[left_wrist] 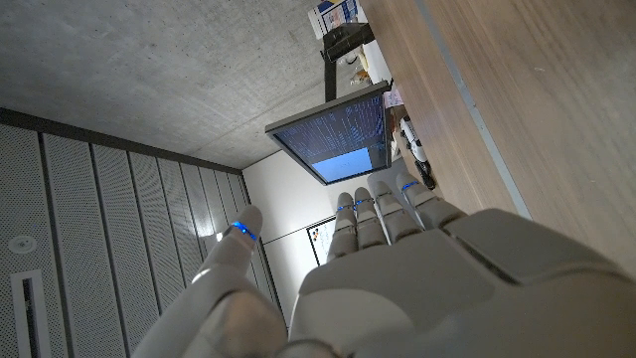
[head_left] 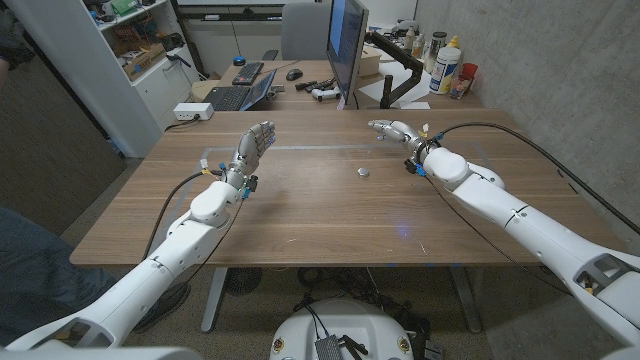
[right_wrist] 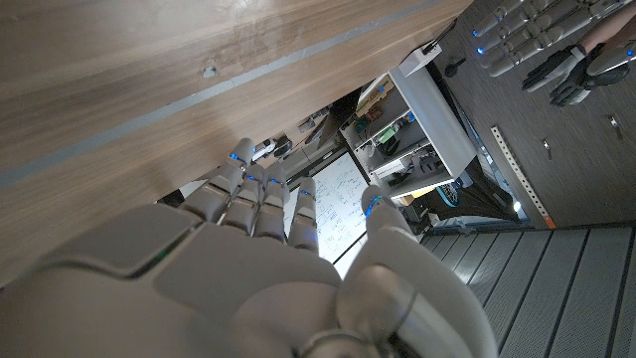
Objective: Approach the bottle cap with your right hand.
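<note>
The table (head_left: 300,215) is brown wood with dark lines in it, smooth and not very shiny. The bottle cap (head_left: 364,172) looks like pale gray plastic or metal; it is too small to tell. The left hand (head_left: 252,152) and right hand (head_left: 395,131) look like hard gray plastic, smooth and a little shiny. The wall (head_left: 560,70) is rough gray concrete. The monitor (head_left: 346,45) has a glossy screen.

Office or lab, monitor (head_left: 346,45) and keyboard (head_left: 247,72) on desk, shelving (head_left: 135,40), concrete wall (head_left: 560,60)
</note>
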You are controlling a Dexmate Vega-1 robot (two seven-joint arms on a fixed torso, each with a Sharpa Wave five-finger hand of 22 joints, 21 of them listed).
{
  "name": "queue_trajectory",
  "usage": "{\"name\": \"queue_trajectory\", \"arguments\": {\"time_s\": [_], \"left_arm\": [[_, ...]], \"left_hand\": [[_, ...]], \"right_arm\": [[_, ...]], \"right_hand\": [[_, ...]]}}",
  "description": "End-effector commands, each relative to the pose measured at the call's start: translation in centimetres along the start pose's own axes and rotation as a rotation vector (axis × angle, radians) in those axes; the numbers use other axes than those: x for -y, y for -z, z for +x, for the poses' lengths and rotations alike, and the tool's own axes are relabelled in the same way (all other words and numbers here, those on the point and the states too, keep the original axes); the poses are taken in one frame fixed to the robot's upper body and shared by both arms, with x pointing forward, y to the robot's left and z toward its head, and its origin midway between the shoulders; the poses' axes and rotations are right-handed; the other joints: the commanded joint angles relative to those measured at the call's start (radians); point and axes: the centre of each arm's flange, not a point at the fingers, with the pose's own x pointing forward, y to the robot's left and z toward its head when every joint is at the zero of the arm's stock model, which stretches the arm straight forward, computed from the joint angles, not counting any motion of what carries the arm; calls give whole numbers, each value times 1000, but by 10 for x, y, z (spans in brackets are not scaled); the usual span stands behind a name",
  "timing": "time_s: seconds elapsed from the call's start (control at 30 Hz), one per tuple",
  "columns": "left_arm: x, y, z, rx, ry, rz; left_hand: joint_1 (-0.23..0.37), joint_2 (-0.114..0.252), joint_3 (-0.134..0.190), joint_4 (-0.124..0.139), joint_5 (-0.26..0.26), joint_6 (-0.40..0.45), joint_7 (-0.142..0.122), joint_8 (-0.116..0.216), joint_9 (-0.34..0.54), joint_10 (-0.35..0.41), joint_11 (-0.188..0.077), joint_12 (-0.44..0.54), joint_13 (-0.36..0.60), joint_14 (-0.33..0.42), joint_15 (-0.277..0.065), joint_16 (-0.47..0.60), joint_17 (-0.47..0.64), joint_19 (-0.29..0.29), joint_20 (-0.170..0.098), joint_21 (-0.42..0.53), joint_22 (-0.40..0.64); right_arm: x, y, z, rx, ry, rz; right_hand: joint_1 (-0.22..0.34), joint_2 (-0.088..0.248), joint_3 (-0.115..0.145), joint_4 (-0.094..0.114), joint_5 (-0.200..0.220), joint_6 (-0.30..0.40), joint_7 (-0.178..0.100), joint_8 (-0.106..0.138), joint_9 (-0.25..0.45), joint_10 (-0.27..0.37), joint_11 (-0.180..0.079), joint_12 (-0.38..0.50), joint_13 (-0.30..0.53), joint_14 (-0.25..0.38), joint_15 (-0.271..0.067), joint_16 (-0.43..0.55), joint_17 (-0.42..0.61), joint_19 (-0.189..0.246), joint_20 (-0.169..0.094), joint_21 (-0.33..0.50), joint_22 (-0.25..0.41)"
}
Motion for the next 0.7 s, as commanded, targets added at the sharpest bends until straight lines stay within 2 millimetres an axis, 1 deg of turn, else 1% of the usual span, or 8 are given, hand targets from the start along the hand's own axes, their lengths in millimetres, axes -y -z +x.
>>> {"name": "queue_trajectory", "arguments": {"time_s": [0.03,0.27,0.4,0.7], "left_arm": [[-2,-3,0,4,-3,3],[-4,-4,1,7,-6,5],[-4,-4,1,5,-6,4],[-5,-4,2,2,-9,-4]], "left_hand": [[0,8,4,-7,6,9,3,0,4,10,3,3,3,3,8,-1,2,-2,-40,-1,2],[0,9,3,-8,6,10,3,0,4,11,4,3,3,3,10,-1,2,-2,-40,-2,2],[0,10,3,-8,6,11,2,0,4,12,3,3,3,4,11,-1,2,-3,-39,-3,2],[0,12,2,-9,6,13,3,-1,5,14,1,3,3,4,12,-1,2,-4,-38,-4,2]], "right_arm": [[-5,-12,7,-18,-16,-96],[-8,-14,8,-22,-13,-126],[-10,-17,7,-24,-6,-151],[-16,-23,6,-50,-8,-215]], "right_hand": [[3,-12,4,-8,5,-1,-5,-3,2,4,-7,2,4,7,3,-4,2,4,10,-8,2],[4,-18,2,-10,9,-3,-7,-5,2,3,-15,1,4,6,4,-6,2,4,15,-13,2],[4,-22,1,-12,11,-3,-7,-5,1,5,-12,1,4,4,3,-8,2,3,23,-17,2],[6,-25,0,-13,17,-2,-10,-6,1,3,-15,0,4,3,2,-10,3,-1,38,-25,2]]}}
